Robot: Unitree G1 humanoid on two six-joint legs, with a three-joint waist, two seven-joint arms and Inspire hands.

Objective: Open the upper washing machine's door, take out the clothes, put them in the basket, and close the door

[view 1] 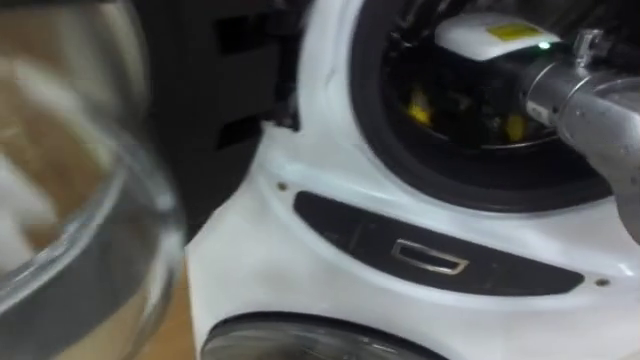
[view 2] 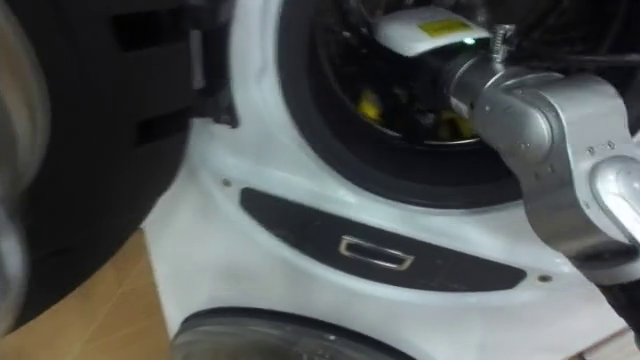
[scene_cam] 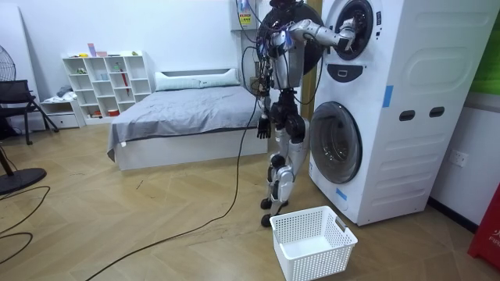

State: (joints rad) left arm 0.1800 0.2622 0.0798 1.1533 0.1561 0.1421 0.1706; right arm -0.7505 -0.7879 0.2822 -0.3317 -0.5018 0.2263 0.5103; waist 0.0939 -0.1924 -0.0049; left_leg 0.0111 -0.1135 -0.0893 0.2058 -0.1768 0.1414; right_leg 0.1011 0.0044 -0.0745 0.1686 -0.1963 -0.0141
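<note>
Reaching right hand (view 1: 497,35) into white washing machine's (view 1: 300,250) dark round drum (view 1: 460,125). Cannot tell whether closed. Calls next for pulling clothes out.

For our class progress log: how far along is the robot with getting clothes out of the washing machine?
Done: the upper door is open and the basket stands on the floor, no clothes seen in it. In hand: the right hand is inside the drum; whether it holds cloth cannot be seen. The left hand hangs idle. Left: pulling clothes out.
</note>
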